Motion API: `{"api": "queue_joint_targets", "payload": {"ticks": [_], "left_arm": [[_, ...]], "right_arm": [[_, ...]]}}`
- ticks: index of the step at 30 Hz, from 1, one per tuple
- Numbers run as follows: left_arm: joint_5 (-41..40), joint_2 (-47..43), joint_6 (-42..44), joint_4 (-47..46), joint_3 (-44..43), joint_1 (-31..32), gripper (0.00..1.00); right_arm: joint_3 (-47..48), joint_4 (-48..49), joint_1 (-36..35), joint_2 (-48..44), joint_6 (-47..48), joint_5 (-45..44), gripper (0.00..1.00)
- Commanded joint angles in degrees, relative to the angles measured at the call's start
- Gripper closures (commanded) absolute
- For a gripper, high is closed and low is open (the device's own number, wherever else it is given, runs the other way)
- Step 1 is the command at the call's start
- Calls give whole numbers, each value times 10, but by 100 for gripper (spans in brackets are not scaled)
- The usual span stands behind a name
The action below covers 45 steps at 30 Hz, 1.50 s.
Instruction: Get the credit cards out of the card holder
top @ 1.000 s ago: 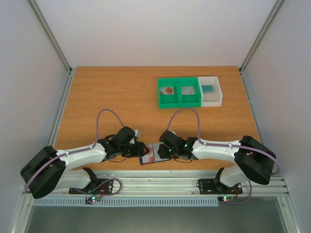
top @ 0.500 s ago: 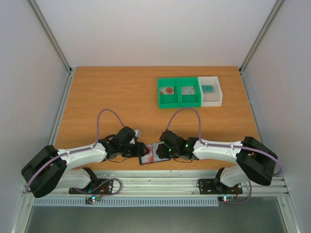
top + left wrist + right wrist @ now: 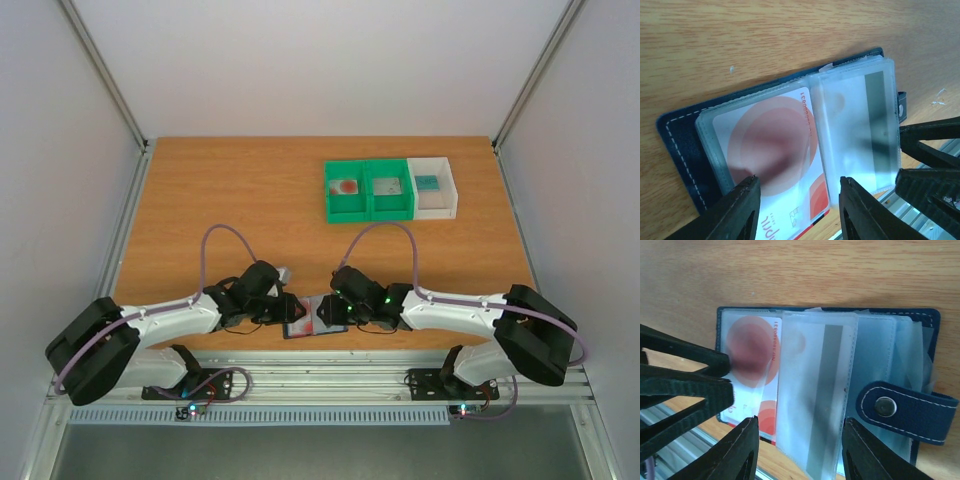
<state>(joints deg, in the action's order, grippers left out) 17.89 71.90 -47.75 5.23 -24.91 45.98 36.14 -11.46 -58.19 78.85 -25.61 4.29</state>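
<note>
The card holder (image 3: 305, 328) lies open near the table's front edge, navy cover (image 3: 680, 145) down, snap strap (image 3: 920, 412) on its right. A red and white credit card (image 3: 770, 145) sits in a clear sleeve, its lower end sticking out. My left gripper (image 3: 797, 205) is open, its fingers standing either side of that end. A second sleeve holds a pale card with a grey stripe (image 3: 815, 390). My right gripper (image 3: 800, 450) is open astride this sleeve's lower edge. The two grippers, left (image 3: 291, 310) and right (image 3: 322, 310), face each other over the holder.
Two green bins (image 3: 347, 190) (image 3: 390, 188) and a white bin (image 3: 436, 187) stand in a row at the back right, each with something small inside. The metal rail (image 3: 330, 375) runs just below the holder. Purple cables arch over both arms.
My left gripper has stayed over the holder's left side and its fingers have narrowed a little. The right arm has shifted slightly left; its jaws are unchanged.
</note>
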Motion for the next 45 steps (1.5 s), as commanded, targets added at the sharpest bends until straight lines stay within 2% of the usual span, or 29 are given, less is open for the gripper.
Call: {"api": "queue_joint_targets", "payload": {"ticks": [1, 7, 14, 18, 24, 29, 39, 45], "left_arm": [[7, 7, 5, -35, -2, -1, 57], [11, 11, 5, -38, -3, -1, 65], [13, 7, -1, -44, 0, -1, 67], [0, -15, -7, -20, -1, 0, 67], [-72, -86, -13, 84, -14, -3, 65], [-92, -136, -25, 132, -11, -26, 60], [-68, -173, -35, 142, 3, -58, 56], [-37, -160, -32, 98, 13, -59, 56]], "right_arm": [[-5, 28, -3, -19, 0, 13, 54], [-6, 46, -3, -29, 2, 32, 54], [-7, 81, -3, -25, 1, 67, 54], [-5, 97, -3, -19, -1, 77, 53], [5, 113, -3, 3, -2, 94, 53], [20, 129, -8, 26, -1, 105, 53], [35, 165, -11, 60, -6, 136, 52], [34, 141, -11, 53, 0, 116, 51]]}}
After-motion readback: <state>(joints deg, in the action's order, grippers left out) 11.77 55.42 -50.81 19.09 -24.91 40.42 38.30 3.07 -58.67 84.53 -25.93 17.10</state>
